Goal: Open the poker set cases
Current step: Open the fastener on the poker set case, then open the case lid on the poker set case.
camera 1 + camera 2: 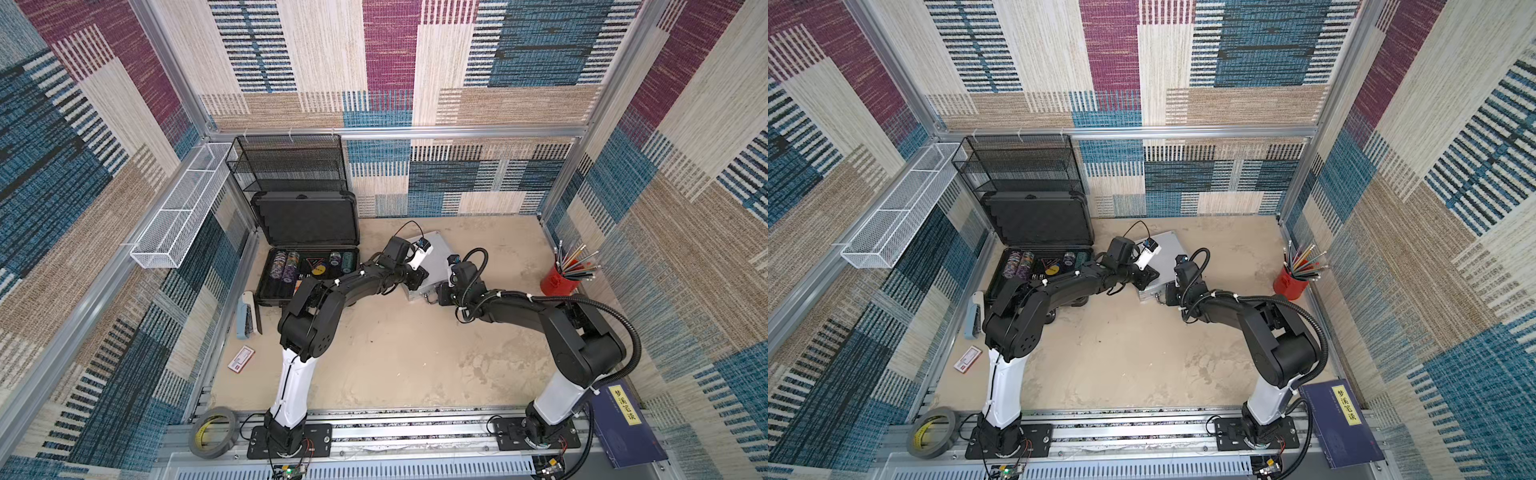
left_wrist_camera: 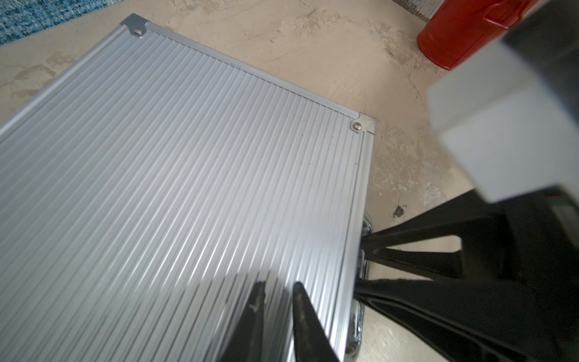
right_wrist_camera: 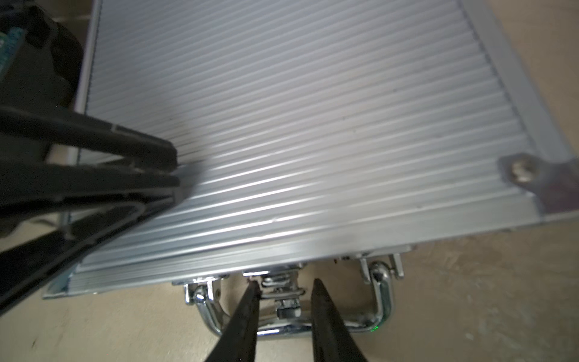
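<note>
Beside the right base, a book (image 1: 619,440) reads 梦溪笔谈 (left claw (image 2: 279,285) pinched empty, right claw (image 3: 285,282) spread at the silver case (image 2: 188,156)).

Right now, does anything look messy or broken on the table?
Nothing looks broken or spilled. The silver case sits crooked on the table, turned at an angle, unlike the open black case. A small card lies loose by the table's edge.

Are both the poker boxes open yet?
One is: the big dark case stands open, chips showing. The silver case is still shut. The left gripper rests on its lid while the right gripper straddles the latch by the handle. Lifting that lid is left.
</note>
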### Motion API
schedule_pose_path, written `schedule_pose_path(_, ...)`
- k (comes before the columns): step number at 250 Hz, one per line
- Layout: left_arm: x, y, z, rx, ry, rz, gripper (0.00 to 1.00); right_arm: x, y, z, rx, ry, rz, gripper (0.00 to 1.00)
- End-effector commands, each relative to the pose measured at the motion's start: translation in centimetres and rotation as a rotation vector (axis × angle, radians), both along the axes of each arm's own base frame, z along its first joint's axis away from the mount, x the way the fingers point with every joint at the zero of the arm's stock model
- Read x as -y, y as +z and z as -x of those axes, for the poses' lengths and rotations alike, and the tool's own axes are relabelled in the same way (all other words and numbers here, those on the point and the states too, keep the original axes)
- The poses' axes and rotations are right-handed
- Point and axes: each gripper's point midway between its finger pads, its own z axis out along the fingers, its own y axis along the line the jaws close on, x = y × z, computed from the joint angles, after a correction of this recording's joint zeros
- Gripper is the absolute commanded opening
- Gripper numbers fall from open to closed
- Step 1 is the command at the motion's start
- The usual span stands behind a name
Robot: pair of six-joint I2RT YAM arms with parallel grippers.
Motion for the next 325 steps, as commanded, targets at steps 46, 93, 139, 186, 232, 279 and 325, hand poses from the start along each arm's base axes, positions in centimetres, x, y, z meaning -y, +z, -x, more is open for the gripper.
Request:
schedule_pose_path(46, -1.5, -2.4, 1.4, -0.098, 0.001, -0.069, 0.20, 1.7, 0.8, 0.7, 0.031, -0.129, -0.052, 0.29)
schedule_pose_path(93, -1.7, -2.3, 1.6, -0.096, 0.002, -0.071, 0.20, 2.4, 0.0, 1.9, 0.000, -0.150, -0.055, 0.30)
schedule_pose_path(139, -1.9, -1.2, 1.8, -0.084, -0.003, -0.069, 0.19, 2.3, 2.5, 2.1, 0.048, -0.125, -0.063, 0.42)
schedule_pose_path(186, -2.5, 2.3, 2.1, -0.036, 0.002, -0.044, 0.25, 2.7, 6.4, 0.2, 0.136, -0.071, -0.044, 0.62)
schedule_pose_path(232, -4.6, 7.1, 2.3, 0.029, 0.081, 0.027, 0.40, 6.0, 9.0, -3.2, 0.154, -0.062, -0.107, 0.75)
schedule_pose_path(279, -6.7, 8.1, 3.3, -0.061, 0.210, 0.194, 0.55, 6.0, 9.0, -6.7, 0.135, 0.005, -0.139, 0.79)
schedule_pose_path(325, -7.8, 7.0, 4.2, -0.153, 0.367, 0.401, 0.67, 5.7, 7.5, -8.4, 0.076, 0.057, -0.148, 0.83)
